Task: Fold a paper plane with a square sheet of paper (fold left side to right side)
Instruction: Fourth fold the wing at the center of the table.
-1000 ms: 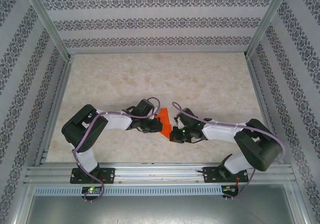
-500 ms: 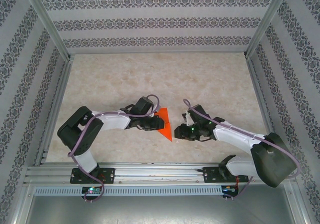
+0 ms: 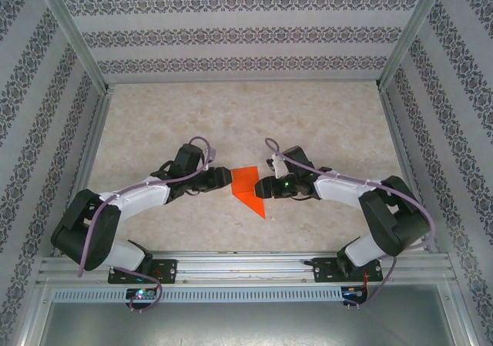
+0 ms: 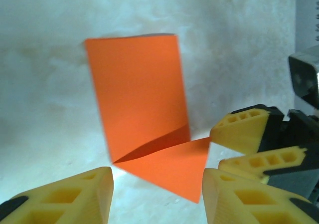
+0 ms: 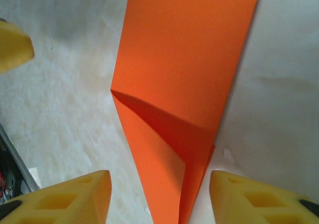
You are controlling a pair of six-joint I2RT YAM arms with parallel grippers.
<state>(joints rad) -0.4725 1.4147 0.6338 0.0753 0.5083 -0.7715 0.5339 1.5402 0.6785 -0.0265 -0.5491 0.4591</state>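
Observation:
The orange-red sheet of paper (image 3: pixel 248 186) lies flat on the table, folded to a narrow shape with a point toward the near edge. One triangular flap (image 4: pixel 172 168) stands slightly lifted off the layer below. My left gripper (image 3: pixel 229 178) sits just left of the paper, open, its yellow fingers (image 4: pixel 75 199) either side of the flap without touching it. From the right, my right gripper (image 3: pixel 262 188) faces the paper, also open. In the right wrist view the paper (image 5: pixel 187 59) runs away from the right gripper (image 5: pixel 159 204), its pointed end between the spread fingertips (image 5: pixel 259 199).
The pale marbled table (image 3: pixel 246 122) is walled by patterned panels (image 3: pixel 231 34) at the back and both sides. An aluminium rail (image 3: pixel 246 267) with the arm bases runs along the near edge. The right gripper's fingers (image 4: pixel 249 131) show in the left wrist view.
Both grippers have opened and let go of the paper. The left arm has drawn back to the left, so the paper now lies uncovered between the two grippers.

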